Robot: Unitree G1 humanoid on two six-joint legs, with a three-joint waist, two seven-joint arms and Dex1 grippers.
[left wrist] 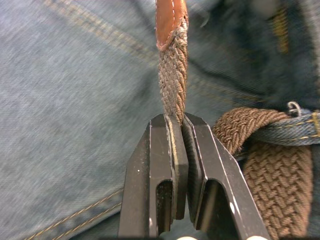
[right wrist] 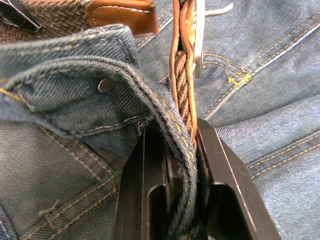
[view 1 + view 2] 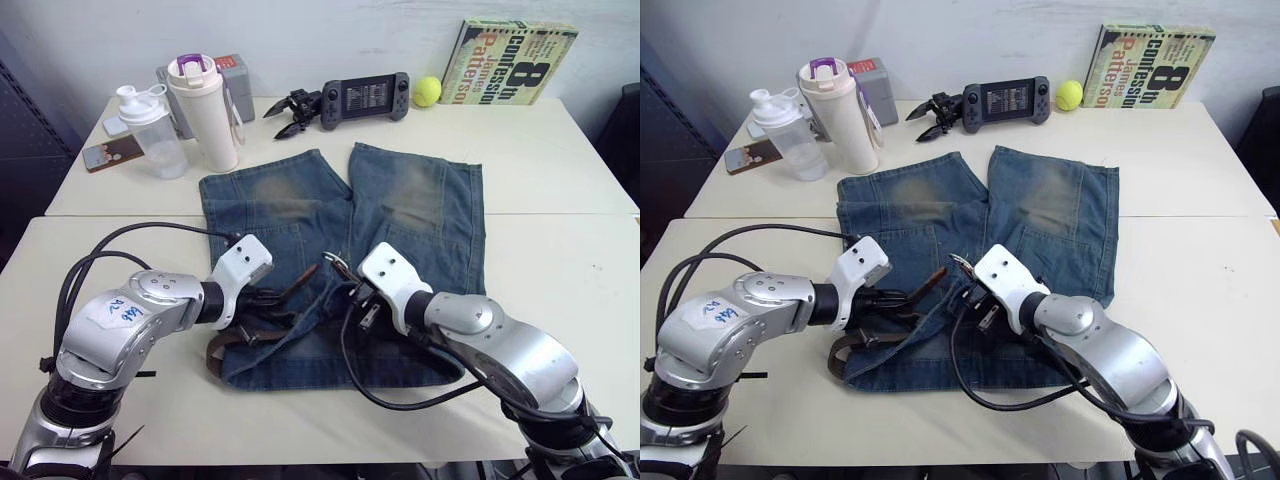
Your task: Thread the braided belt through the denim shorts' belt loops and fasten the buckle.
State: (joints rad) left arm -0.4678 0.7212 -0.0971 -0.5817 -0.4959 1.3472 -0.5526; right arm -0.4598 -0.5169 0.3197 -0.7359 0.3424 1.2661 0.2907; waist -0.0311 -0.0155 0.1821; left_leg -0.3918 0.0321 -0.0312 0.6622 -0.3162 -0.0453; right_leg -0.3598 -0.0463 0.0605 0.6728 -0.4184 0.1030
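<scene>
Head view: faded blue denim shorts (image 3: 340, 240) lie flat on the white table (image 3: 560, 280), bottles and a game controller behind. Left wrist view: left gripper (image 1: 179, 131) clamps the dark-brown braided belt (image 1: 173, 75). Right wrist view: right gripper (image 2: 175, 145) pinches belt and waistband.

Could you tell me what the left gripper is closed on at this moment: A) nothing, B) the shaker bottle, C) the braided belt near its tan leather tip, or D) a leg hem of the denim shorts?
C: in the left wrist view the left gripper pinches the braided belt just below its tan leather tip.
</scene>
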